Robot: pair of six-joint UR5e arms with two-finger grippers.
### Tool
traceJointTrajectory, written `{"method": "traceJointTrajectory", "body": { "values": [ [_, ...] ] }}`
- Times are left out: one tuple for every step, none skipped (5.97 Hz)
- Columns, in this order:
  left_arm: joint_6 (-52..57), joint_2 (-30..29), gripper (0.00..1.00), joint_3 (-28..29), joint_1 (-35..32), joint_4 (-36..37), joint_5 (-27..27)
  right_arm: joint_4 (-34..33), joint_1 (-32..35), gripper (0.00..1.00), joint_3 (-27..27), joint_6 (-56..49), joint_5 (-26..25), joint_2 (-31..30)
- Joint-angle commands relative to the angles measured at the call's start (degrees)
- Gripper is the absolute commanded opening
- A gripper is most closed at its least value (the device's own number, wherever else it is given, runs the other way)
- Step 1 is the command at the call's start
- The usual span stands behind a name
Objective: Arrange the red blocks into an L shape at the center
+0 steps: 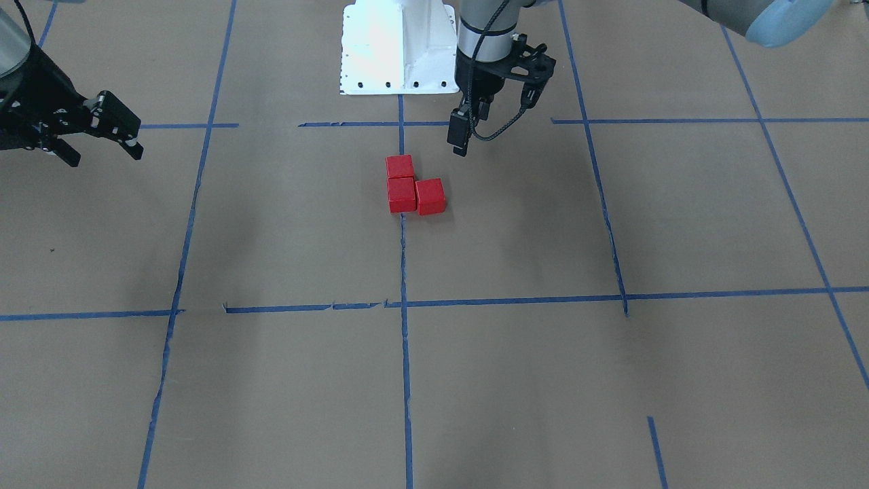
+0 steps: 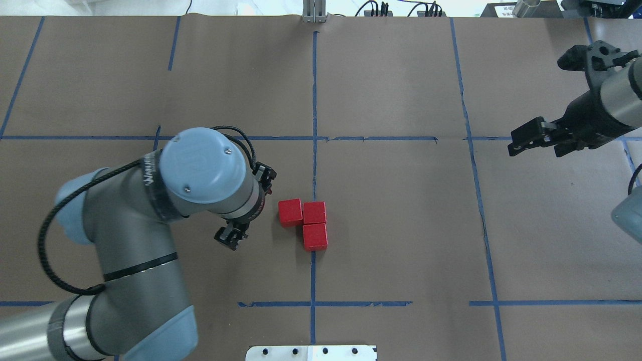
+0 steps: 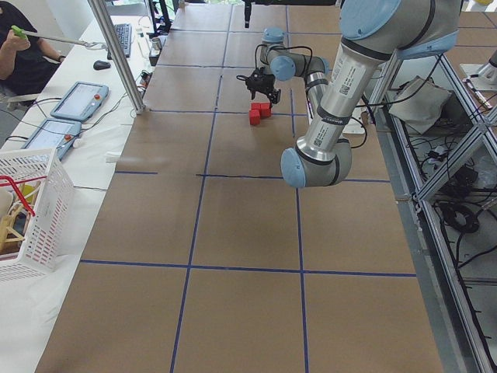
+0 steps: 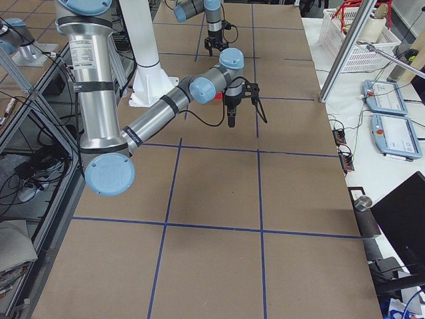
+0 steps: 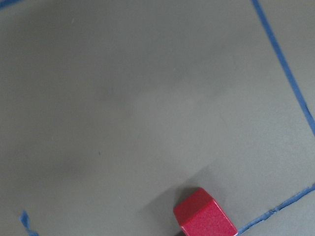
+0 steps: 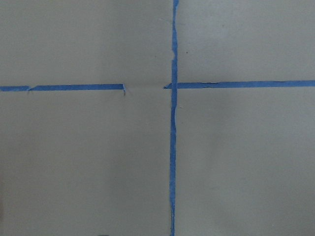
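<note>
- Your left claw [image 1: 470, 129] hangs fingers-down with its jaws apart, gripping nothing. It is near the red blocks [image 1: 411, 187] but not touching them.
- The three cubes sit touching in an L in the center [image 1: 475, 224]. Two lie along the blue tape line [image 1: 404, 258], and the third is on the robot's left of the farther one.
- Your right claw [image 1: 102, 153] is spread wide and empty, well apart high over the taped mat.

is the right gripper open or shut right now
Open: the front-facing view shows the right gripper with its jaws spread wide and nothing between them.
</note>
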Motion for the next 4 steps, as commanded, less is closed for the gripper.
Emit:
{"method": "traceJointTrajectory", "body": {
  "values": [
    [19.70,8.91,1.00,-6.84,-3.95,0.00,-0.54,-0.20,6.47,1.00,-0.01,-3.23,3.48,-3.36],
    [31.02,13.58,1.00,-8.28,-8.75,-0.26,-6.38,-0.37,9.56,1.00,-0.27,-10.05,3.59,-5.99],
    [44.62,16.67,1.00,-8.20,-13.94,-0.52,-9.65,-0.46,12.28,1.00,-0.45,-15.68,3.59,-8.45],
    [54.41,19.05,1.00,-8.20,-19.30,-0.52,-13.34,-0.46,15.53,1.00,-0.45,-21.22,3.67,-11.26]
  ]
}}
